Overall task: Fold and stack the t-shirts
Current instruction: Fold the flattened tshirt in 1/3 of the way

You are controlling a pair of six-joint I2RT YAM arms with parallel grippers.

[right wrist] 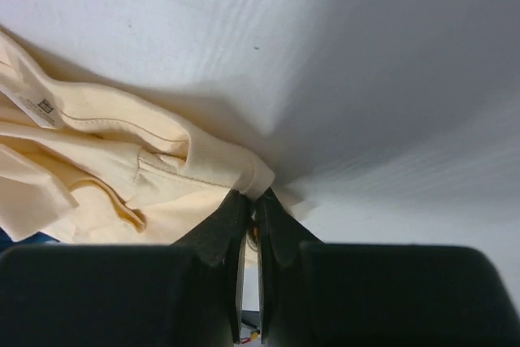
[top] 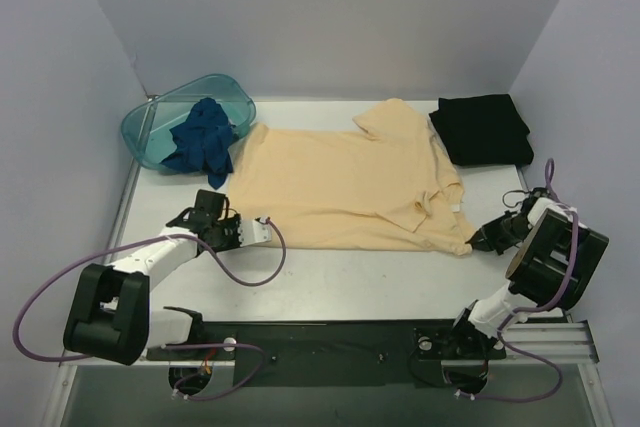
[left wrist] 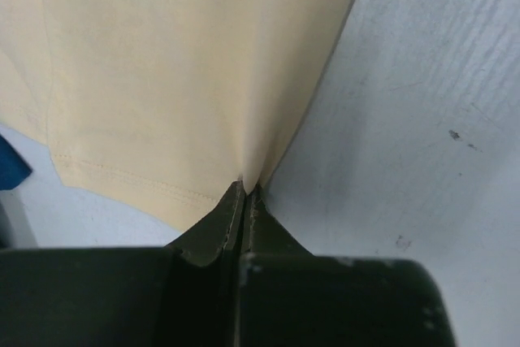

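The pale yellow-tan t-shirt (top: 340,182) lies spread across the middle of the table. My left gripper (top: 232,225) is shut on its near left corner, seen pinched in the left wrist view (left wrist: 244,184) with the cloth (left wrist: 187,71) fanning away from it. My right gripper (top: 480,240) is shut on the shirt's near right corner, and the right wrist view (right wrist: 253,194) shows bunched cloth (right wrist: 146,176) with a label. The black t-shirt (top: 482,129) lies folded at the back right. The dark blue t-shirt (top: 203,139) is crumpled in the teal basin.
The teal translucent basin (top: 160,119) stands at the back left against the wall. Purple cables loop from both arms over the near table. Grey walls close the left, back and right sides.
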